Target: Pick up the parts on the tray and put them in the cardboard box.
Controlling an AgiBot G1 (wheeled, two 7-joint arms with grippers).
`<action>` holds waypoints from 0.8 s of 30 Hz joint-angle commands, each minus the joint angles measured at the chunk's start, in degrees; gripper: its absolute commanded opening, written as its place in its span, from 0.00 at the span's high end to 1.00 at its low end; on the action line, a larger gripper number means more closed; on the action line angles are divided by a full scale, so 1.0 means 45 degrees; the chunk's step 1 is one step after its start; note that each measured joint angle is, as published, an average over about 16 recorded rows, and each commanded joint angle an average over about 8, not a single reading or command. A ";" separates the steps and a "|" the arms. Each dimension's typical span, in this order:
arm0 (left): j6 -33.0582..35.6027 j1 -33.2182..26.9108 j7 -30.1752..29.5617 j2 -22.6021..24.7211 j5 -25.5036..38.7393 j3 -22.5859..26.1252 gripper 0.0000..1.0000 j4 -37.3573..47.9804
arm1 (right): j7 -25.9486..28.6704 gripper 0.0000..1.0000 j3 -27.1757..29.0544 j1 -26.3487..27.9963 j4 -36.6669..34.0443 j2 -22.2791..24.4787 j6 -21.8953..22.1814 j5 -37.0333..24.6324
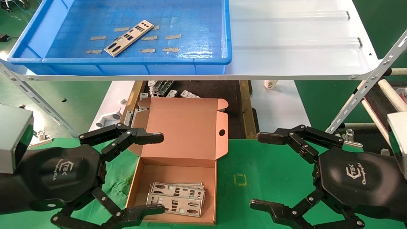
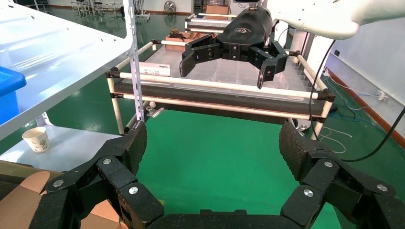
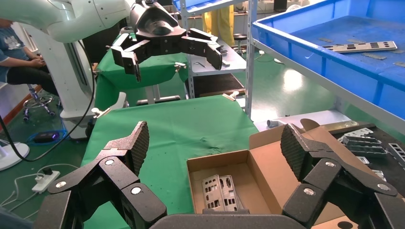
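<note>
One silver-grey punched plate (image 1: 128, 38) lies at a slant on the floor of the blue tray (image 1: 127, 60) on the white shelf; it also shows in the right wrist view (image 3: 362, 46). The brown cardboard box (image 1: 190, 133) stands open on the green cloth below, with a stack of plates (image 1: 176, 198) inside, also seen in the right wrist view (image 3: 217, 191). My left gripper (image 1: 159, 173) is open and empty just left of the box. My right gripper (image 1: 259, 171) is open and empty to the box's right.
Grey tape scraps (image 1: 171, 49) dot the tray floor. More metal plates (image 1: 162, 89) and a white pipe fitting (image 1: 108, 119) lie behind the box under the shelf. A paper cup (image 1: 270, 84) stands at the back. Slanted shelf struts (image 1: 365, 86) rise on the right.
</note>
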 commanded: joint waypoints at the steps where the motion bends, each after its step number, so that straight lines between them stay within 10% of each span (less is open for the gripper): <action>1: 0.0000 0.0000 0.0000 0.0000 0.0000 0.0000 0.00 0.0000 | 0.0000 0.00 0.0000 0.0000 0.0000 0.0000 0.0000 0.0000; 24: 0.0000 0.0000 0.0000 0.0000 -0.0002 0.0000 0.00 0.0000 | 0.0000 0.00 0.0000 0.0000 0.0000 0.0000 0.0000 -0.0005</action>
